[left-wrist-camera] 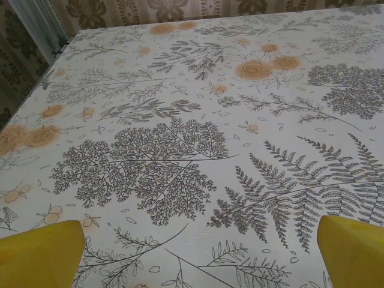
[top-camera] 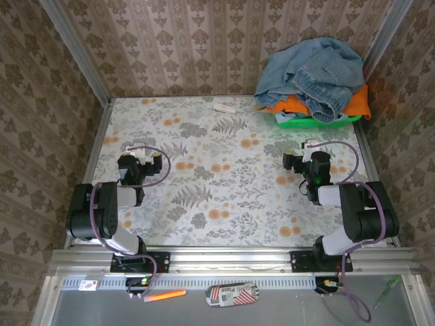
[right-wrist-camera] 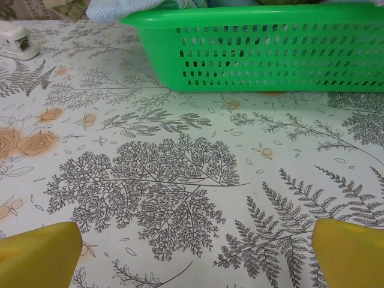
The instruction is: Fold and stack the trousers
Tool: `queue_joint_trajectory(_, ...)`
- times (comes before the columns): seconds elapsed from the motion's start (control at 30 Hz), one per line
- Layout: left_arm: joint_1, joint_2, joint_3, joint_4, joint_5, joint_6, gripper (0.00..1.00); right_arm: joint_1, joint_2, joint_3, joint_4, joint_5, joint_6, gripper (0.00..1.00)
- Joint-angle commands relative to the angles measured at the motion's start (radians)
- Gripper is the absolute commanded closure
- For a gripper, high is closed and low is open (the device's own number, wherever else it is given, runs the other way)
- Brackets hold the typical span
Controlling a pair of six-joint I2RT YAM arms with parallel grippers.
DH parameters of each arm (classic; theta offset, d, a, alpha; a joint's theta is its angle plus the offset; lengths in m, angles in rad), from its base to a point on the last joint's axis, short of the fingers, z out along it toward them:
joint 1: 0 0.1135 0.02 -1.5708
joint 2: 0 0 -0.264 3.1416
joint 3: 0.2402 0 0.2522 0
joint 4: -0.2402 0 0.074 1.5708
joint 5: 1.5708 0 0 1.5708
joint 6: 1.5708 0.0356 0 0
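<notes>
Near edge: metal rail (top-camera: 231, 259) carrying both arm bases; below it an orange pen (top-camera: 164, 296) and a striped pouch (top-camera: 232, 293), side by side but apart.

Left gripper (left-wrist-camera: 198, 255): yellow fingertips (left-wrist-camera: 39, 252) spread wide, nothing between them, hanging low over bare tablecloth on the left side of the table.

Right gripper (right-wrist-camera: 195, 252): fingers likewise spread wide and holding nothing, low over the cloth on the right side, facing the basket and short of it.

Basket (right-wrist-camera: 270, 54): green plastic with slotted walls, at the far right corner of the table. Contents: trousers (top-camera: 316, 64), blue denim, in a crumpled, unfolded heap rising well above the rim; orange cloth (top-camera: 357, 102) beneath them, spilling over the right side.

White object (top-camera: 223, 107): small, lying on the table near the far edge, left of the basket and apart from it; what it is cannot be told.

Tablecloth (top-camera: 224, 183): pale, printed with grey ferns and orange flowers, lying flat.

Walls (top-camera: 204, 41): brown patterned wallpaper on three sides, with metal posts at the far corners.
</notes>
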Motion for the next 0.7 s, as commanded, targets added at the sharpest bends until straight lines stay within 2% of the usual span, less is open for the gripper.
queue_joint_trajectory(0.0,-0.011,0.011,0.019,0.033,-0.015,0.019,0.00,0.008,0.011,0.023,0.036,0.033,0.001,0.00)
queue_joint_trajectory(0.67,-0.018,0.010,0.016,0.038,-0.029,0.025,0.00,0.008,0.012,0.022,0.036,0.033,0.000,0.00)
